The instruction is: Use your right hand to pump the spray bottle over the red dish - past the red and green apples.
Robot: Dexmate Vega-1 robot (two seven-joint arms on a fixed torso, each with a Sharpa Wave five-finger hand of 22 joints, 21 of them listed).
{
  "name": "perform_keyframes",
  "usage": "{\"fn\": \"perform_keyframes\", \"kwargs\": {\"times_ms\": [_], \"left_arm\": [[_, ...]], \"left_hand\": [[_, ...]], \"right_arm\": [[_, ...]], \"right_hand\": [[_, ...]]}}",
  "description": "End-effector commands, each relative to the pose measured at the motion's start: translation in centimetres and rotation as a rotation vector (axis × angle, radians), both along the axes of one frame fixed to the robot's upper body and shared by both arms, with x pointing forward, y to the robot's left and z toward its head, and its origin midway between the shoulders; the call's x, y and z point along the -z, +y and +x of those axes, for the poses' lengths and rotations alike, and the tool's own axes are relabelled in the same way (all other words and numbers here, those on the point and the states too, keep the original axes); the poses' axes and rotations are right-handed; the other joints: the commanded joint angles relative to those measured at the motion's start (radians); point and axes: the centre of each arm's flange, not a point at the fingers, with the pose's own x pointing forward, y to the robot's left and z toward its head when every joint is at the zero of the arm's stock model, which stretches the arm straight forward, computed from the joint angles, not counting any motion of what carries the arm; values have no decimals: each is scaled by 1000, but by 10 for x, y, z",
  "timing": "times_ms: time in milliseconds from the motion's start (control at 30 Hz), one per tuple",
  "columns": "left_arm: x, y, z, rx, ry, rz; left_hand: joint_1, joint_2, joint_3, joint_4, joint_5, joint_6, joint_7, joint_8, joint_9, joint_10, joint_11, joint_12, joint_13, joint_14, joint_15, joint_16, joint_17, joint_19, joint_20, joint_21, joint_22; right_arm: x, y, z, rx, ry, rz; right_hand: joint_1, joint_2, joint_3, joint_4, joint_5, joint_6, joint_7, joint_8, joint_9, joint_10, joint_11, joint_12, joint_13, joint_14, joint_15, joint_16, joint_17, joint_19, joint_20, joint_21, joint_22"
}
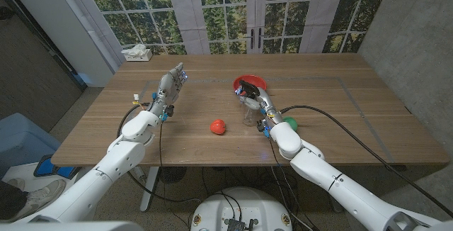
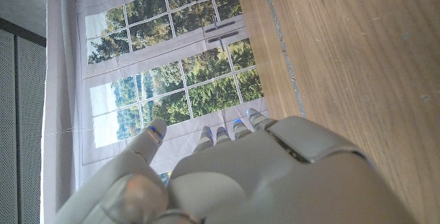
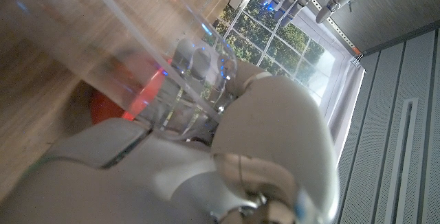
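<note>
Head view: clear plastic spray bottle [image 1: 249,105] is gripped upright by right hand [image 1: 256,103], at near rim of round red dish [image 1: 253,82], just beyond. Left hand [image 1: 170,86] is raised open, well apart.

I see a red dish [image 1: 252,82], a red apple [image 1: 218,126], a green apple [image 1: 289,123], a clear bottle [image 1: 250,110] with a black top, on my brown wood-grain tabletop [image 1: 340,117].

clear spray bottle [image 1: 249,105] upright in front of red dish [image 1: 253,81]
</note>
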Motion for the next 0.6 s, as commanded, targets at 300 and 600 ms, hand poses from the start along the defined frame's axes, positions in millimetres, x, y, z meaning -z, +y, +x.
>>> {"fn": "perform_keyframes", "kwargs": {"times_ms": [300, 600], "left_arm": [[1, 2, -1, 5, -8, -7], [-1, 3, -1, 5, -16, -9]], "left_hand": [[3, 69, 1, -10, 3, -2, -8, 2, 2, -57, 7, 1, 3, -106, -58, -3, -1, 5, -64, -4, 4], [6, 72, 2, -14, 3, -2, -7, 2, 2, -57, 6, 1, 3, -105, -57, -3, -1, 6, -63, -4, 4]], "right_arm": [[-11, -10, -12, 17, -44, 39], [-20, -18, -16, 50, -80, 41]], "right_hand": [[63, 54, -4, 3, 7, 10, -5, 14, -9, 17, 1, -8, 9, 1, -135, 153, 32, 3, -122, 14, -33], [64, 56, -7, 4, 7, 7, -7, 24, -6, 21, -1, -15, 14, 0, -136, 153, 32, 1, -123, 26, -57]]}}
